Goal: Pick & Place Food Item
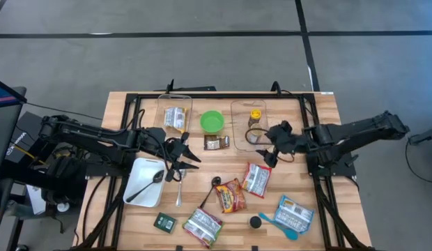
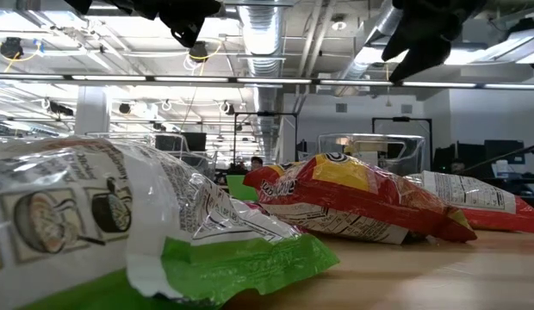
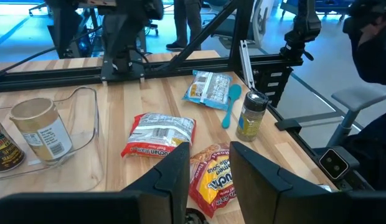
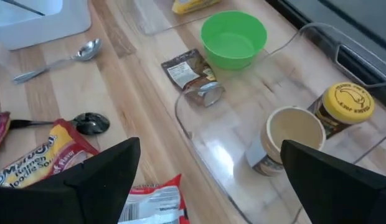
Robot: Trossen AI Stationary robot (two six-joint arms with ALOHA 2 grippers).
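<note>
Table [image 1: 320, 111]: we see wood, scattered with packets.
Left gripper [image 1: 190, 159]: above table beside white tray [image 1: 134, 174]; jaws narrowly parted, empty.
Right gripper [image 1: 272, 146]: over clear tray [image 1: 237, 108]; jaws wide, empty.
Ramen packet [image 1: 230, 196]: flat at mid-table, untouched.

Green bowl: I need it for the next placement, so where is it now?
In the high view the green bowl sits at the table's far middle, between two clear containers, with a small brown packet just in front.
</note>
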